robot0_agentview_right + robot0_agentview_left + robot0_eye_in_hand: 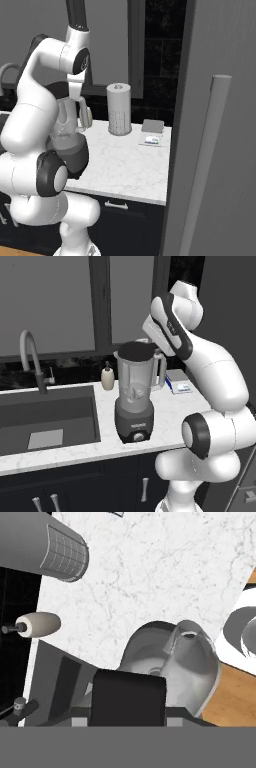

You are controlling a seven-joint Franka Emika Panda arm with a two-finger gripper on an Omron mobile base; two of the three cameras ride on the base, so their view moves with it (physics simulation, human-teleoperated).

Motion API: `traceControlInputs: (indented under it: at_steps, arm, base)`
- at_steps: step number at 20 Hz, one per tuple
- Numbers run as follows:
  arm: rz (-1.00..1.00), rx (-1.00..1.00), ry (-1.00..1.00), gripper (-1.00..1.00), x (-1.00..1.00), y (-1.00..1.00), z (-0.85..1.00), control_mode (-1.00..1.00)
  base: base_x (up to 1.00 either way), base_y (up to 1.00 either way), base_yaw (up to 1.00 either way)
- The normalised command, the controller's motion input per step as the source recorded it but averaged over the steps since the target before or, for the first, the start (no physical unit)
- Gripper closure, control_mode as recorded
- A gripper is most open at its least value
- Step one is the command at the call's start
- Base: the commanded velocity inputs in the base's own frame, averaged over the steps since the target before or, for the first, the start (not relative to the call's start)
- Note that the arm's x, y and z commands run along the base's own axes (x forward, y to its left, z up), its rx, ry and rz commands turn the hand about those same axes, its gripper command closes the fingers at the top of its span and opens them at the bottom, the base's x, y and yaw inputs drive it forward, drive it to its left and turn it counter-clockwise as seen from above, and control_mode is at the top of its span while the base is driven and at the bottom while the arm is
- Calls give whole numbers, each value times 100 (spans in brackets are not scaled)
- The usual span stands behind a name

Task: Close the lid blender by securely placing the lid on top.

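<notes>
Lid [129, 696] nearest in the hand view, a black slab pinched between the narrowed fingers of the gripper [129, 717], with the open mouth of the blender [182, 662] just beyond and a little off to one side. Judged nearly done: at the jar top and, in the left base view, level with the rim or touching it, though not clearly seated, so yet to centre, press down flush and let go. Farther off on the marble counter [150, 572], well apart from the jar, a cream soap bottle [39, 624] and a paper towel roll [45, 547].
</notes>
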Motion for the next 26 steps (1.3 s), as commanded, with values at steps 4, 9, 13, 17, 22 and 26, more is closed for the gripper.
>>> traceControlInputs:
  at_steps: [4, 9, 13, 17, 22, 26]
  arm:
    - [-7, 0, 0, -100, 0, 0, -2, -100]
    - [-5, 0, 0, -100, 0, 0, -11, -100]
    - [-4, 1, -5, -100, 0, 0, -1, -100]
    - [-2, 5, -14, -100, -33, 0, 0, -100]
    - [0, 7, -16, -100, -72, 0, 0, -100]
    - [0, 6, -16, -100, -81, 0, 4, -100]
  base:
    - [0, 0, 0]
    - [0, 0, 0]
    - [0, 0, 0]
    - [0, 0, 0]
    - [0, 0, 0]
    - [0, 0, 0]
